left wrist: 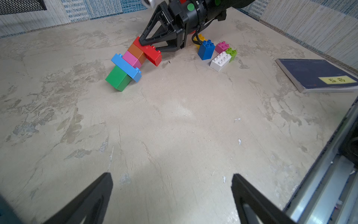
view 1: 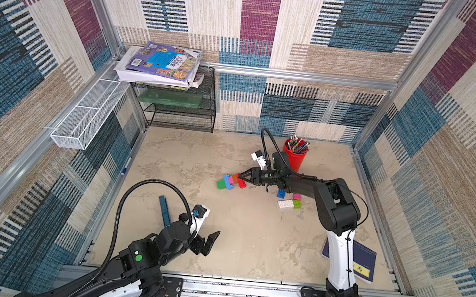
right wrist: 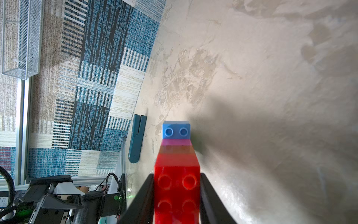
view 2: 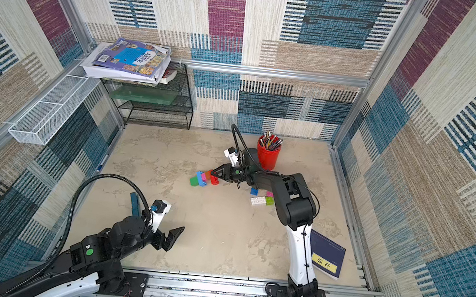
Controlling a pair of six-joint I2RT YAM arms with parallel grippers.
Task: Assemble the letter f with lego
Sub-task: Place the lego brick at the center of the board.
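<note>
Right gripper (view 1: 240, 176) clamps the red brick (left wrist: 153, 55) ending the lego stack (left wrist: 126, 66); left gripper (left wrist: 172, 175) wide, empty. Likely stiff, light, slick: pinch flat sides.

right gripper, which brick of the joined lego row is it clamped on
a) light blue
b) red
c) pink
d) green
b: the right gripper has a finger pressed against each side of the red brick, at the end of the row farthest from the green one.
</note>
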